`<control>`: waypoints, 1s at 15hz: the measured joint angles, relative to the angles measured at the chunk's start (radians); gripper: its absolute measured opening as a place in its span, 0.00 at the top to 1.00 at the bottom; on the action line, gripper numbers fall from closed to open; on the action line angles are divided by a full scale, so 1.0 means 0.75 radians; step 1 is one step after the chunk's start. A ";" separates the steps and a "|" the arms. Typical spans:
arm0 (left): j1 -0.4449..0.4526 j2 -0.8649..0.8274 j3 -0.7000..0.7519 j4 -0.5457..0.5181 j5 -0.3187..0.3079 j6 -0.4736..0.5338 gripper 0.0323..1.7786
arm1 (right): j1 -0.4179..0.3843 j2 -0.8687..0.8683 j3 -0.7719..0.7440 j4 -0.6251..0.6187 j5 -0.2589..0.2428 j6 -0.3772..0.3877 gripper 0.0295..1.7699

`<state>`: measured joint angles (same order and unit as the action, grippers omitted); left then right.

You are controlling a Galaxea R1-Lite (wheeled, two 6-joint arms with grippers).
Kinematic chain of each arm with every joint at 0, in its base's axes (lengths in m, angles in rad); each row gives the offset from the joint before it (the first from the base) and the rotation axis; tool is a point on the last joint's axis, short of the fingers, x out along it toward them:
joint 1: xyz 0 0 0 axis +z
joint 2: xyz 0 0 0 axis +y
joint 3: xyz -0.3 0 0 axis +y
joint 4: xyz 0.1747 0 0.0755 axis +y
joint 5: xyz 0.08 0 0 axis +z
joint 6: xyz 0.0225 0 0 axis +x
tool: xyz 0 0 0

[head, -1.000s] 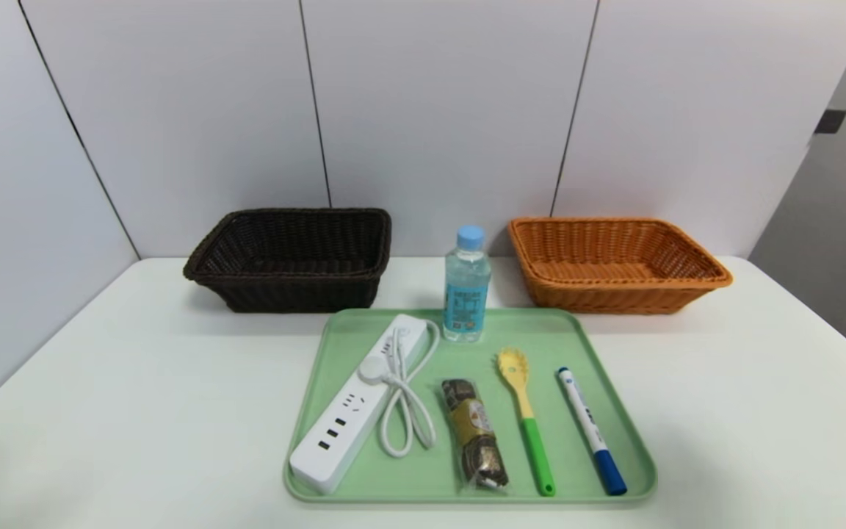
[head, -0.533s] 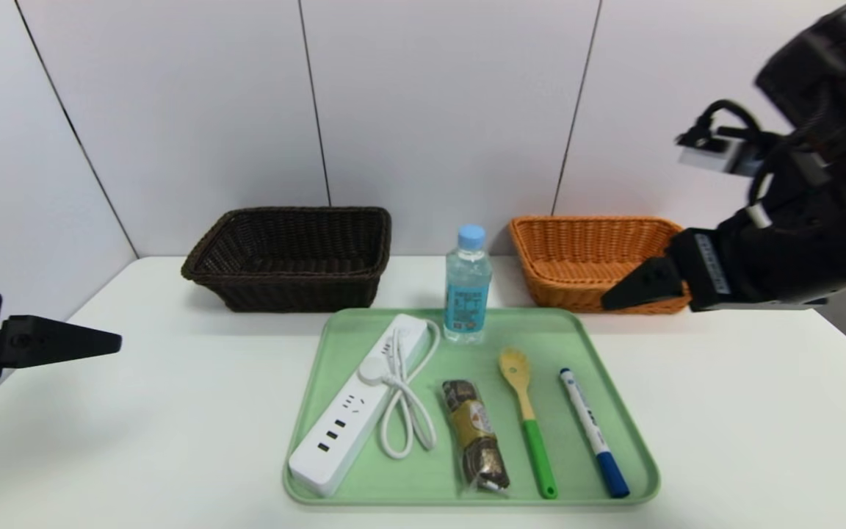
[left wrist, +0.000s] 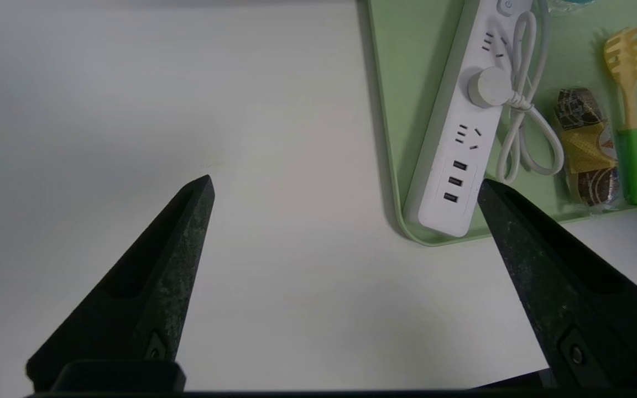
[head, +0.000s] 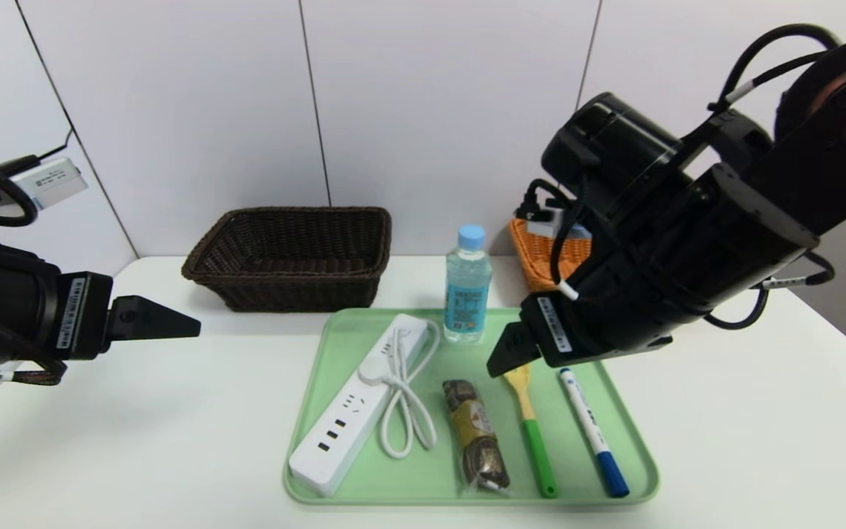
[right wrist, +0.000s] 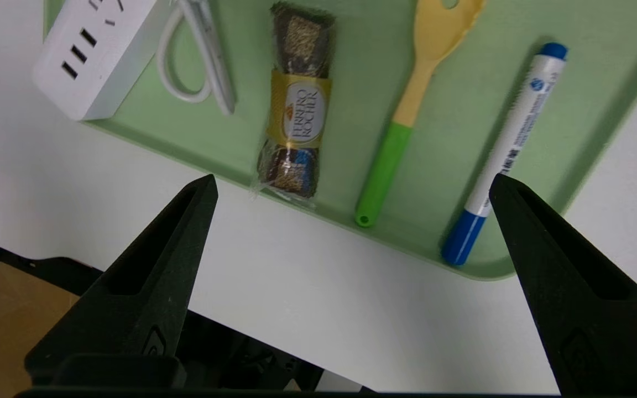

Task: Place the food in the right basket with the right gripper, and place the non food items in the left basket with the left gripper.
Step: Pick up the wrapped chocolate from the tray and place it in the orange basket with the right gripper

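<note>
Both arms swung in, right gripper (head: 504,360) wide open, empty

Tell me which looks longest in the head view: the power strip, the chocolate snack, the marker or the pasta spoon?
1. power strip
2. marker, full length showing.
3. chocolate snack, shortest.
The pasta spoon is unsure: the right gripper hides its head. It may match the marker.
</note>
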<state>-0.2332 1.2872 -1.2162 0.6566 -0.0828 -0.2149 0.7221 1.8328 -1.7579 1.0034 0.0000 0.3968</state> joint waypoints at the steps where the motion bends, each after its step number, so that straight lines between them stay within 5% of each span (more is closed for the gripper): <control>1: -0.033 0.012 0.002 -0.006 0.033 -0.015 0.05 | 0.029 0.024 -0.004 0.001 -0.004 0.032 0.04; 6: -0.101 0.094 -0.005 -0.070 0.241 -0.046 0.05 | 0.113 0.148 -0.012 0.000 -0.064 0.114 0.04; 15: -0.108 0.109 0.005 -0.081 0.243 -0.047 0.05 | 0.141 0.364 -0.122 0.047 -0.103 0.217 0.04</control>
<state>-0.3140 1.3691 -1.2123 0.5960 0.0996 -0.2504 0.8279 2.1055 -1.8496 1.0385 -0.0772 0.5594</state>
